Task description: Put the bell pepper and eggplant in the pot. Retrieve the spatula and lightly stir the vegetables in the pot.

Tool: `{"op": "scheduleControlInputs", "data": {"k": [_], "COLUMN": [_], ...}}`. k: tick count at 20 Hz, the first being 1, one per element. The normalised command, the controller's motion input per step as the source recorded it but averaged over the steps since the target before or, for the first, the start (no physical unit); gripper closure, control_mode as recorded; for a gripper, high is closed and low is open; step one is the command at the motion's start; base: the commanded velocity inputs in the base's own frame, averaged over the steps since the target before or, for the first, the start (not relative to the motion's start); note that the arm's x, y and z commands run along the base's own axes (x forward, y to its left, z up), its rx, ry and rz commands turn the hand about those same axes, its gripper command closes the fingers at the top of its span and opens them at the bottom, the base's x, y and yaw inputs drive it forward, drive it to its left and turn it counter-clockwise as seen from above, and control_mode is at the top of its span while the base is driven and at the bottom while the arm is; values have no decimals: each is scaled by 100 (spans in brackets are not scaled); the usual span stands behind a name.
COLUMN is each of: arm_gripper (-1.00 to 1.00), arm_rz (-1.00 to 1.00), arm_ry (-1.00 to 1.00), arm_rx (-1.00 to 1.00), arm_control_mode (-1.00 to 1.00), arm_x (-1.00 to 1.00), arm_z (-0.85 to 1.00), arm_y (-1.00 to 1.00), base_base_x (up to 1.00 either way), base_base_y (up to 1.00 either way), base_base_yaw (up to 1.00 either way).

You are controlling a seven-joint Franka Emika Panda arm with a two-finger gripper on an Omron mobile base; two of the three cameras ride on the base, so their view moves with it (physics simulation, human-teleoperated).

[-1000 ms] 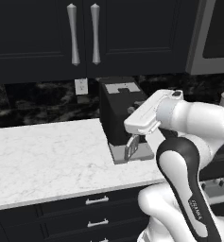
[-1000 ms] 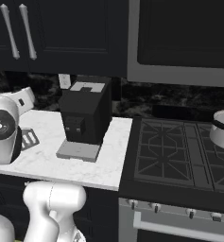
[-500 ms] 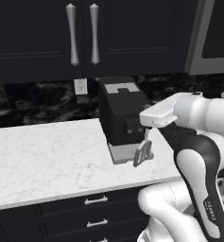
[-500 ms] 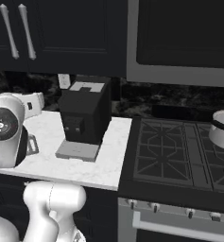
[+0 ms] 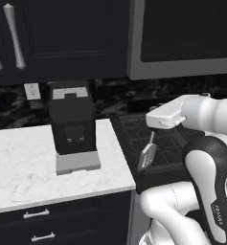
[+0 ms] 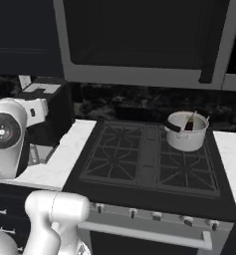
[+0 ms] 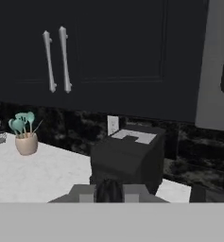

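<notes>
While swinging toward the stove, could clip the coffee machine at nine o'clock. Whole scene shifted since earlier — base drove right. Pot at two o'clock on the back burner, something dark inside. Gripper clamped on spatula, head hanging down.

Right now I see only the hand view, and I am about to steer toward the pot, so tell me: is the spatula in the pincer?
Observer: Yes. In the left base view the pincer is shut on the spatula, whose slotted head hangs down.
Operator: Where is the pot?
Observer: The pot sits on the back right burner of the stove.
Operator: Anything in it?
Observer: A dark thing shows at its rim; I cannot tell what it is.
</notes>
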Motion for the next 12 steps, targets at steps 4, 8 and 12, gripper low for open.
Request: {"op": "scheduleControlInputs", "data": {"k": [4,8,12], "arm_gripper": [100,100,100], "arm_rz": [0,0,0], "arm_ry": [0,0,0], "arm_rx": [0,0,0], "arm_control_mode": [100,100,100], "arm_x": [0,0,0], "arm_z": [0,0,0], "arm_y": [0,0,0], "base_base_x": [0,0,12], "base_base_y": [-100,-100,-100], "base_base_yaw": [-8,-12,-14]}}
